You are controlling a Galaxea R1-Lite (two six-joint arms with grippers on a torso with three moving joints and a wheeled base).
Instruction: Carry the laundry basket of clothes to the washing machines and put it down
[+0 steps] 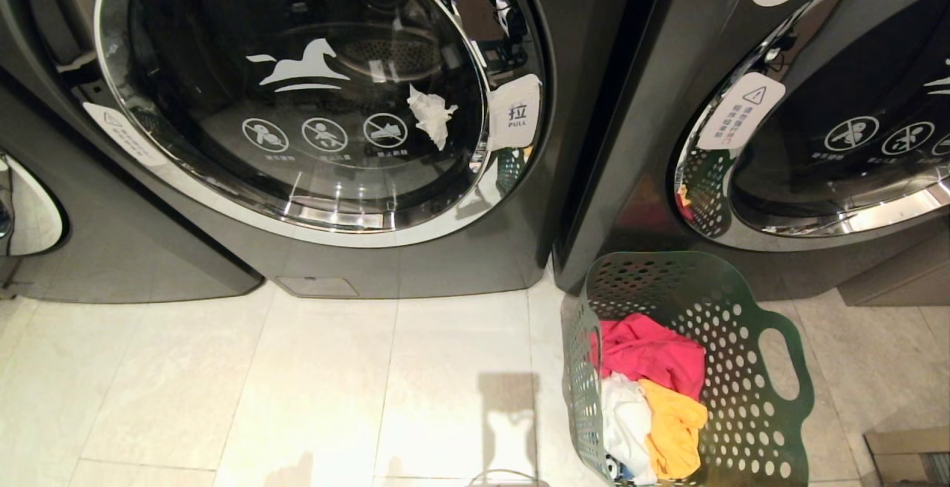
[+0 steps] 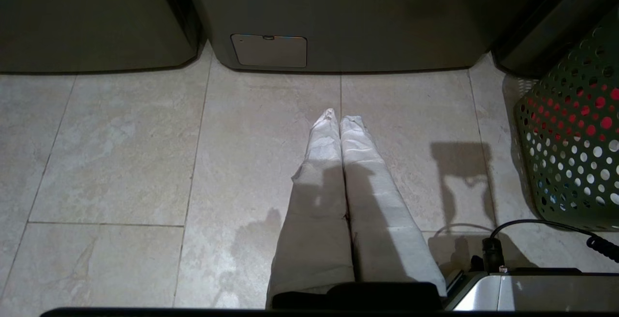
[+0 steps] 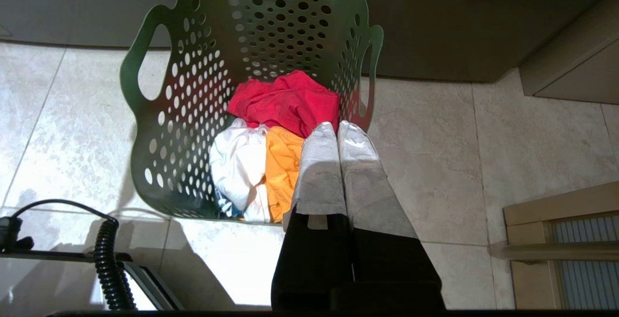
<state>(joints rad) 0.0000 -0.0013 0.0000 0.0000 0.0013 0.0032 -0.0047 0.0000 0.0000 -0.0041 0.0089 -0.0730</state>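
Basket parked on the floor tiles in front of the washers, both my claws empty.

Ahead of my left claw (image 2: 340,118) I see bare floor (image 2: 121,152) and the base of a washer (image 1: 312,123) with a small access panel (image 2: 269,50); a scrap of tissue (image 1: 432,116) sticks on its round door. My left claw's fingers are pressed together, holding nothing; the basket (image 2: 570,152) stands off to its right side, apart from it. My right claw (image 3: 337,126) is also pinched closed on nothing, hanging above the near rim of the basket (image 3: 159,128). The basket stands upright, mouth up, handles to either side, just before the right-hand washer (image 1: 816,131). Red, white and orange clothes (image 3: 271,138) lie inside.
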